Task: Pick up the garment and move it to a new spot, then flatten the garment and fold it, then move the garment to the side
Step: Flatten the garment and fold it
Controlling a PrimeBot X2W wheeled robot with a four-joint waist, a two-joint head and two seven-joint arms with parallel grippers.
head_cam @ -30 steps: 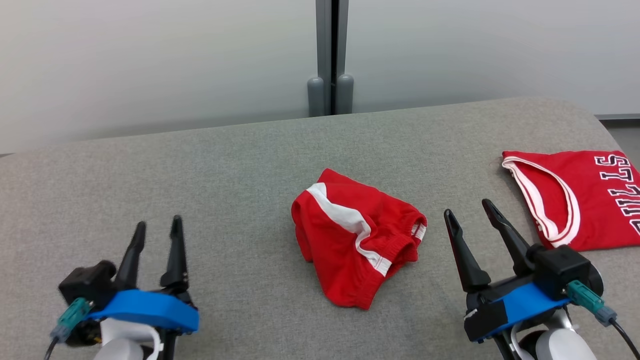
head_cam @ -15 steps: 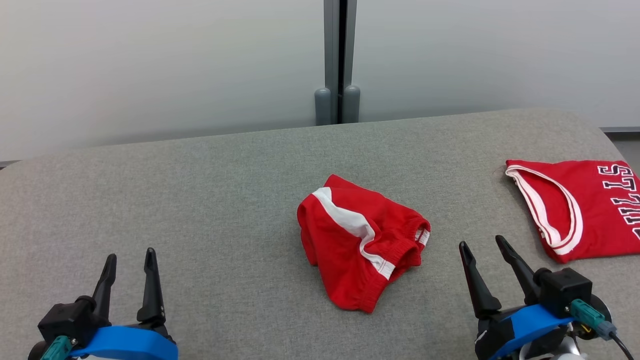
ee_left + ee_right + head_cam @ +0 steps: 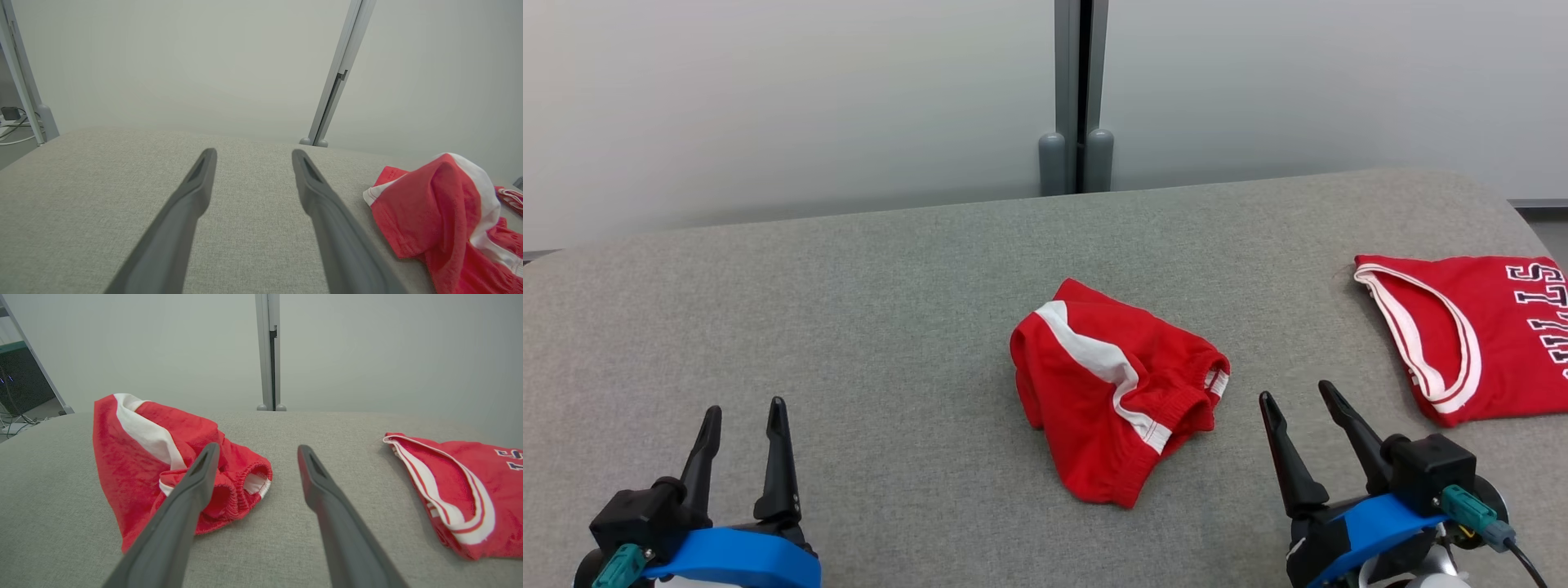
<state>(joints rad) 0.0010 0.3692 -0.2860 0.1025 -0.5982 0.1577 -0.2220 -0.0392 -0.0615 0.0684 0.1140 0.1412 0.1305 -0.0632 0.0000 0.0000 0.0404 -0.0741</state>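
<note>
The garment [image 3: 1094,400] is a pair of red shorts with a white side stripe, lying crumpled in the middle of the grey padded table [image 3: 890,310]. My left gripper [image 3: 745,407] hovers open near the front left, well to the left of the garment, with nothing between its fingers. My right gripper [image 3: 1294,390] stands open just right of the garment's elastic waistband. In the left wrist view the open left gripper [image 3: 254,152] points at bare table, the garment [image 3: 433,204] off to its right. The right wrist view has the garment [image 3: 135,465] partly behind the right gripper's [image 3: 258,446] left finger.
A red jersey [image 3: 1486,335] with white trim and lettering lies flat at the table's right edge, also in the right wrist view as the jersey [image 3: 461,486]. A pale wall with a grey post [image 3: 1076,90] stands behind the table. Bare grey surface stretches left of the garment.
The head camera has shifted slightly. Both grippers sit lower in the head view than a second ago, drawn back toward me. The garment lies as before, and both grippers stay open.
</note>
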